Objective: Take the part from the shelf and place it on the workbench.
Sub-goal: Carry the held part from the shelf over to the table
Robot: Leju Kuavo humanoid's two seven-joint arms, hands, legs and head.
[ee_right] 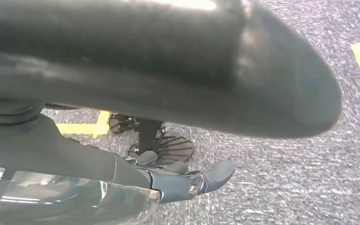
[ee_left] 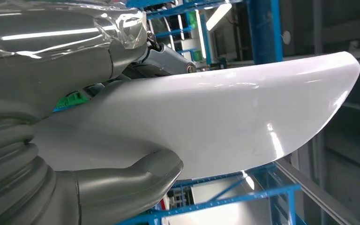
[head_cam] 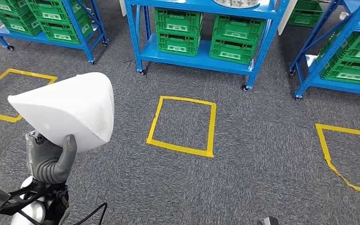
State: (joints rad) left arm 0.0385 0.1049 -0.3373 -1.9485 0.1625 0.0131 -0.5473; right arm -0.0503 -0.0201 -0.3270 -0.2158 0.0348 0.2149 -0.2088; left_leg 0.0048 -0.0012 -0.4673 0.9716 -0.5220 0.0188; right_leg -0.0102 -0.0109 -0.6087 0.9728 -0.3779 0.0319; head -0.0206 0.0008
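The left hand held the part, a smooth white curved shell, raised in front of the robot's body at the left of the head view; the thumb pressed against one face of the shell while the darker fingers lay across the other, so the part was pinched across its thin wall rather than cradled; that grip probably suited a glossy, broad piece with no handle, though such a surface could slip if the arm swung hard. The part was carried high and clear of the carpet, well apart from the shelves with their green crates; it sat off the shelf already, which suggested the fetching was done and the carrying to the workbench remained; no workbench could be seen. The right hand hung low over the carpet beside a dark part of the robot's body; its fingers lay loosely apart and held nothing, likely because one hand sufficed for the load. Yellow tape squares marked the floor ahead, perhaps as standing spots; the robot would likely need to turn away from the shelves next.
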